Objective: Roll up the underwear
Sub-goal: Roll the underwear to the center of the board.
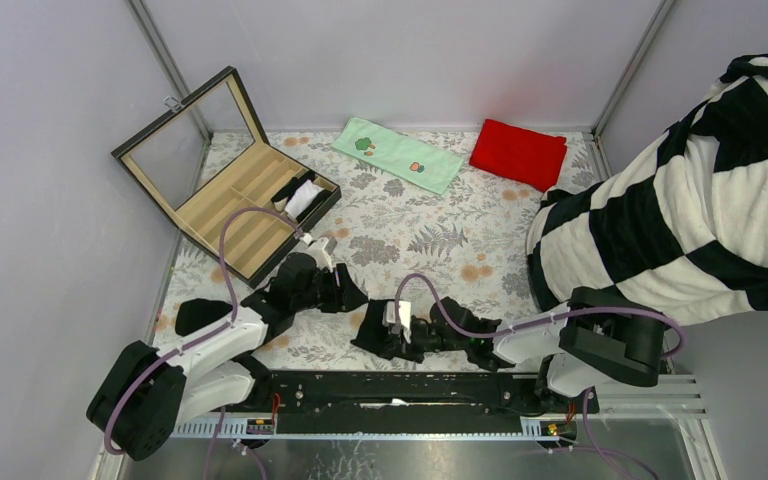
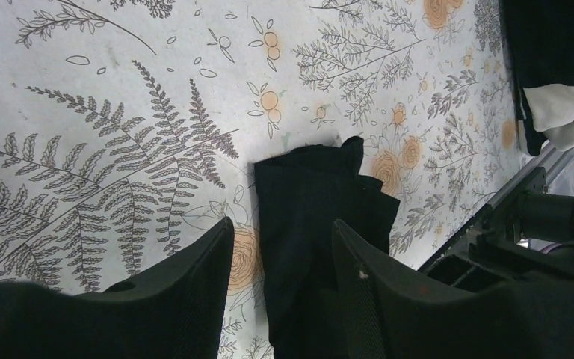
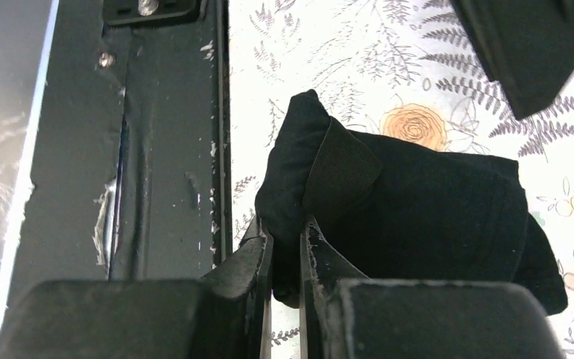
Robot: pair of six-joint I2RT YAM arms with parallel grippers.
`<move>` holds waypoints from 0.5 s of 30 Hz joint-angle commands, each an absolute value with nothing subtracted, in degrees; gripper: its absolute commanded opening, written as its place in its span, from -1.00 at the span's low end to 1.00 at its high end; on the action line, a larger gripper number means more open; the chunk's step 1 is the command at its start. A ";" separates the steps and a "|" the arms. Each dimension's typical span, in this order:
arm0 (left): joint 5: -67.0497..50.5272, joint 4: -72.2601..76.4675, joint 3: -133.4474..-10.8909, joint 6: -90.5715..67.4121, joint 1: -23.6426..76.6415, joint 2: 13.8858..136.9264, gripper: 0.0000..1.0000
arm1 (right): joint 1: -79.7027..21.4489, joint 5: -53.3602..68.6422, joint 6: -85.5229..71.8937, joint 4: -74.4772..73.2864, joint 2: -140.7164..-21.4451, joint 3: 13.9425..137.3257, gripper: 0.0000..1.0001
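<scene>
One black underwear (image 2: 310, 213) lies flat on the floral table cover, running between the fingers of my left gripper (image 2: 280, 235), which stands open with a strip of cover showing beside the left finger. From above, that left gripper (image 1: 330, 285) sits just left of the underwear (image 1: 350, 293). My right gripper (image 3: 285, 232) is shut on the folded edge of the same black underwear (image 3: 418, 202), close to the black rail. In the top view, the right gripper (image 1: 395, 328) and its underwear (image 1: 372, 338) are at the near middle. A second black underwear (image 1: 198, 315) lies at the near left.
An open wooden divider box (image 1: 230, 190) at the back left holds rolled dark and white pieces. A green towel (image 1: 397, 155) and a red cloth (image 1: 517, 152) lie at the back. The striped blanket (image 1: 680, 220) hangs over the right side. The black rail (image 1: 400, 395) runs along the near edge.
</scene>
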State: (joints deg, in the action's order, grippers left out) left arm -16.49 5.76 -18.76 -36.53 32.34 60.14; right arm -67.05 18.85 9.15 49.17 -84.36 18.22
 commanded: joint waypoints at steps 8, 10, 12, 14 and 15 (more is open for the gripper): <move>-16.50 7.66 -21.16 -35.25 33.64 62.03 0.11 | -58.51 24.89 -20.43 61.68 -87.36 14.88 -1.00; -16.52 7.86 -21.26 -35.34 33.65 62.27 0.11 | -57.37 25.39 -24.39 64.30 -88.70 14.07 -1.00; -16.55 8.18 -21.27 -35.43 33.66 62.31 0.10 | -56.56 25.31 -27.29 68.15 -90.44 12.77 -1.00; -16.76 8.63 -21.27 -35.58 33.74 62.38 0.10 | -55.62 25.17 -30.52 70.07 -91.75 12.02 -1.00; -16.93 8.88 -21.35 -35.54 33.75 62.48 0.10 | -54.80 25.09 -31.84 70.39 -92.31 11.85 -1.00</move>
